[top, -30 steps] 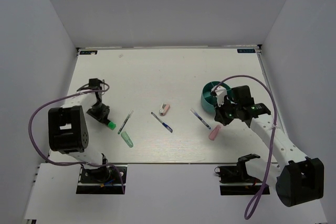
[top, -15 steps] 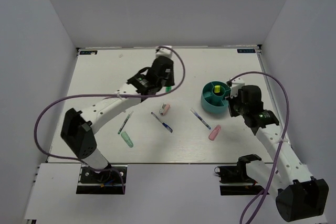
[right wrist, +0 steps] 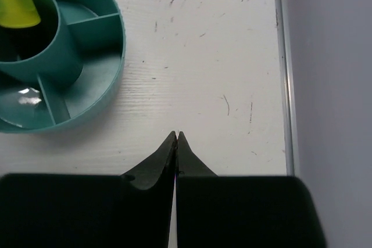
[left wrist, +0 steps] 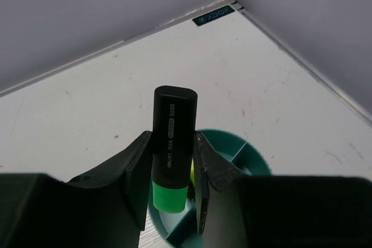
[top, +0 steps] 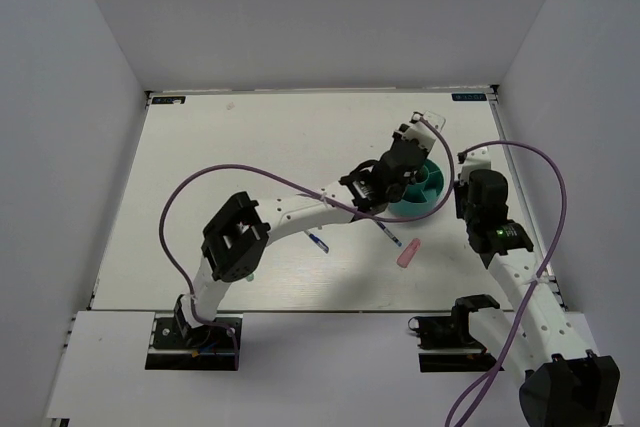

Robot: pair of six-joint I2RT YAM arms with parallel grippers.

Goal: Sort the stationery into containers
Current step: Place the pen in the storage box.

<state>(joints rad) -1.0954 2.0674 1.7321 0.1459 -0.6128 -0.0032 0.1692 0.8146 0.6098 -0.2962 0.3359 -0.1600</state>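
Since half a second before, the green highlighter (left wrist: pixel 171 143) had travelled with my left arm from mid-table to a spot right above the teal tub (left wrist: pixel 251 156). It hung upright, green end down, pinched on both sides by my left gripper (left wrist: pixel 171 169). A sliver of yellow showed just behind it: the yellow-capped marker (right wrist: pixel 17 7) stood in the tub's centre cup.

To do this drop well, I judged I should settle over one compartment clear of that marker, lower until the green end sat inside the rim, and only then let go, so it would not bounce off a divider.

My right gripper (right wrist: pixel 176 139) was closed on nothing, over bare table (right wrist: pixel 203 56) beside the tub. A pink piece (top: pixel 405 255) and a blue pen (top: pixel 388 230) lay near the tub, unsorted.
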